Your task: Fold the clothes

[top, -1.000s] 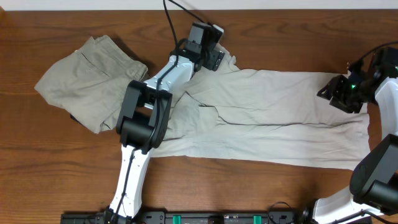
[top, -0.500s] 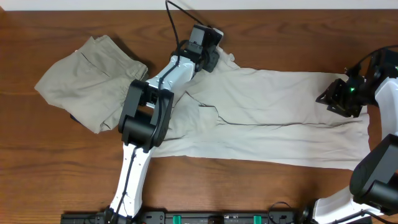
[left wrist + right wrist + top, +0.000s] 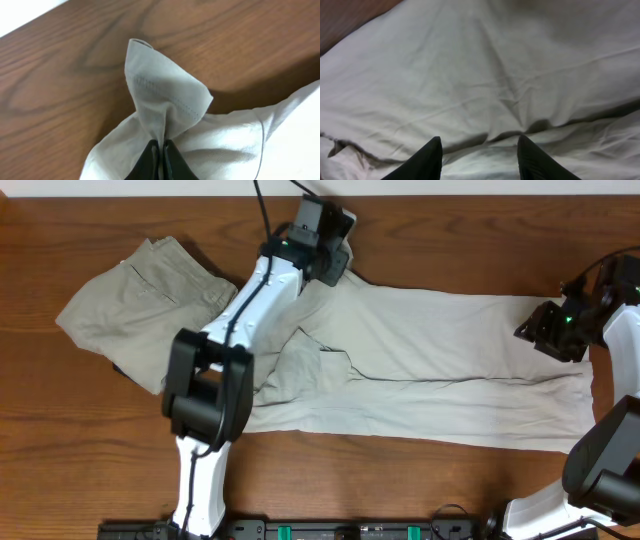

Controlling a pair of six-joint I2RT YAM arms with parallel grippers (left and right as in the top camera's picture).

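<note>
Shirt: the large pale off-white short-sleeved T-shirt of thin, wrinkly fabric (image 3: 450, 370) lies lengthwise on the brown wooden bench (image 3: 100, 470), from the middle to the right side. It is creased, and bunched near its left end.
Left jaws: on the white-and-black left arm (image 3: 250, 295), closed tight on a stitched corner (image 3: 165, 100) at the shirt's far-left end. The cloth stands up in a peak from the pinch.
Why that hold: a corner pinch probably gives control of a whole edge, so it can be carried across.
Right jaws: standing partly apart over the shirt's far-right end, with a crease running between them. Nothing shows clamped, and I cannot tell if the tips touch the cloth.
Why there: likely placed to take the opposite end, so both ends move together.
Trousers: the darker khaki-olive trousers (image 3: 140, 300) lie folded at the bench's left, beside the shirt and clear of its spread.
Step judged: one end gripped and the other not yet, so the fold is barely begun.
Risk: thin cloth may slip from so small a pinch.
</note>
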